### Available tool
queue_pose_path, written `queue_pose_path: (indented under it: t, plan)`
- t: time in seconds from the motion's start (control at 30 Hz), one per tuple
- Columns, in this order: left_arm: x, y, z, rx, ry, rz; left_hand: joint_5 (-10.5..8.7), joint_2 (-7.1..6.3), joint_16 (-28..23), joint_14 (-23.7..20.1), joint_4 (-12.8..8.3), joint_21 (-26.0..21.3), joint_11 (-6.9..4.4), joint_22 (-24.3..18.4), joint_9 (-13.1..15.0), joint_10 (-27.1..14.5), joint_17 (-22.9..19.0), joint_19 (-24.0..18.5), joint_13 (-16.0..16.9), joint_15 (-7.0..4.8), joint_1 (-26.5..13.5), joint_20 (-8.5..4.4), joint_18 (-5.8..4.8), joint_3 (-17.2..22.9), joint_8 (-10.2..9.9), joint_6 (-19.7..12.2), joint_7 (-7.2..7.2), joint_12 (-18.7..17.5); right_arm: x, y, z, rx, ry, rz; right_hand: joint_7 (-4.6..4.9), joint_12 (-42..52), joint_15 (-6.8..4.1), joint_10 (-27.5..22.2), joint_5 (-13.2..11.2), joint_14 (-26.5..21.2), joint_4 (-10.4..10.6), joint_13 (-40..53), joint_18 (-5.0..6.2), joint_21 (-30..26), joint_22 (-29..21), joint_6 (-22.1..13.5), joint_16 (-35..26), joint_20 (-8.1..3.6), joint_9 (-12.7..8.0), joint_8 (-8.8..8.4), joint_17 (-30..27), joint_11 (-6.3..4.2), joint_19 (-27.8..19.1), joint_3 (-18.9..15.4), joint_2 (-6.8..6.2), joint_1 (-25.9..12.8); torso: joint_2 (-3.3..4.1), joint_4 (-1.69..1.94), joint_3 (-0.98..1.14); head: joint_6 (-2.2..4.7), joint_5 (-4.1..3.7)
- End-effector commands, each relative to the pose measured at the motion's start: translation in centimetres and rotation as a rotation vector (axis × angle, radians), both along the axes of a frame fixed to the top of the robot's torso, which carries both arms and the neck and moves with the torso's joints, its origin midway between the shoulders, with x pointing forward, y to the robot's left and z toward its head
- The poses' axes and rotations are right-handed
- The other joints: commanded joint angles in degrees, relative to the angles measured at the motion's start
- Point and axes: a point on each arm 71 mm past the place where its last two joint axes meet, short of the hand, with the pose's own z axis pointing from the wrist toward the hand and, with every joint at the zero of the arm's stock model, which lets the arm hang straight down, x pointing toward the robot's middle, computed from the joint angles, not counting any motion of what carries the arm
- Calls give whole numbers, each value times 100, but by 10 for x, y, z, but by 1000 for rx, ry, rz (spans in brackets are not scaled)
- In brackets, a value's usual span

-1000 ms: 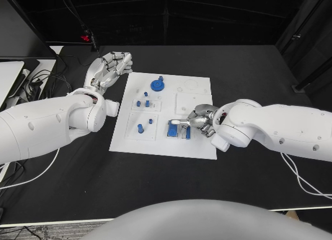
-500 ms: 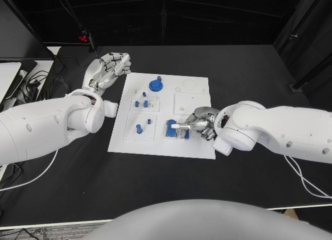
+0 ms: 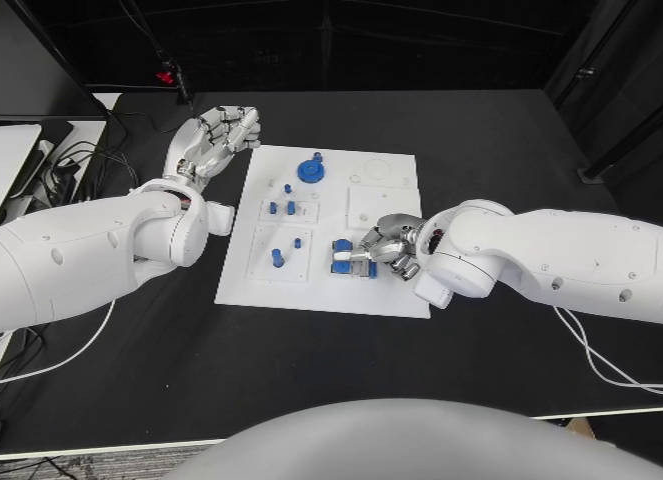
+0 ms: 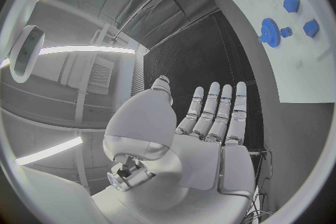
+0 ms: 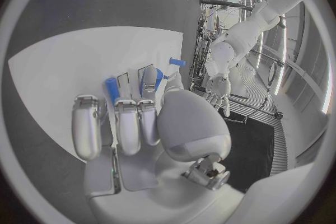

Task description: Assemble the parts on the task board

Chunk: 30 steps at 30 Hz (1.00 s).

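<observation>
The right hand was on the task board, fingers curled onto the blue parts under its fingertips; a real pinch I could not tell. It probably pressed them into their recess. The left hand hovered spread above the bench, holding nothing, beside the board's far corner, near the blue gear, apparently kept clear.
</observation>
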Motion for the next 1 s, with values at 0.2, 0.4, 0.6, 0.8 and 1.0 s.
queue_pose_path:
  t: [0.2,0.4,0.6,0.8,1.0]
  plan:
    - [-1,-2,4,-15,-49,-19,35,-11,24,-31,-1,31,-2,-9,-6,-42,-8,-9,-7,-12,61,-2,-38,-28,29,-39,784,30,2,4,-1,-9,9,9,-22,-39,-56,596,163,606,-95,1473,8,35,1440,-71,14,-54,141,52,1510,-56,500,95,107,341,-4,-3,2,0,1]
    - [-1,-2,4,-15,-49,-19,44,-7,31,-33,-1,31,-2,-11,-6,-45,-16,-11,-7,-12,65,-2,-38,-33,32,-42,784,34,4,4,-1,-9,0,-1,-32,-39,-62,596,243,606,-125,1473,5,42,1444,-87,14,-59,207,52,1510,-65,505,145,166,450,-1,-1,3,0,-3]
    - [-1,-2,4,-15,-49,-18,44,-7,31,-33,-1,31,-2,-11,-6,-45,-16,-11,-7,-12,65,-2,-38,-33,32,-42,784,34,6,2,-2,-12,-3,-12,-38,-39,-65,596,434,606,-63,1473,3,49,1447,-94,14,-65,278,25,1510,-72,510,222,339,526,-1,-5,0,0,-7]
    - [-1,-2,4,-15,-49,-19,44,-7,31,-33,-1,31,-2,-11,-6,-45,-16,-11,-7,-12,65,-2,-38,-33,32,-42,784,34,6,2,-3,-25,2,-1,-48,-39,-73,596,678,606,-146,1473,5,44,1446,-126,14,-72,334,-27,1510,-80,507,301,362,748,0,-6,3,0,-12]
    - [-1,-2,4,-15,-49,-19,44,-7,31,-33,-1,31,-2,-11,-6,-45,-16,-11,-7,-12,65,-2,-38,-33,32,-42,784,34,6,2,-3,-32,6,7,-51,-39,-78,596,1009,606,-274,1473,5,43,1446,-147,14,-77,376,-80,1510,-85,506,415,383,992,-3,-3,2,0,-31]
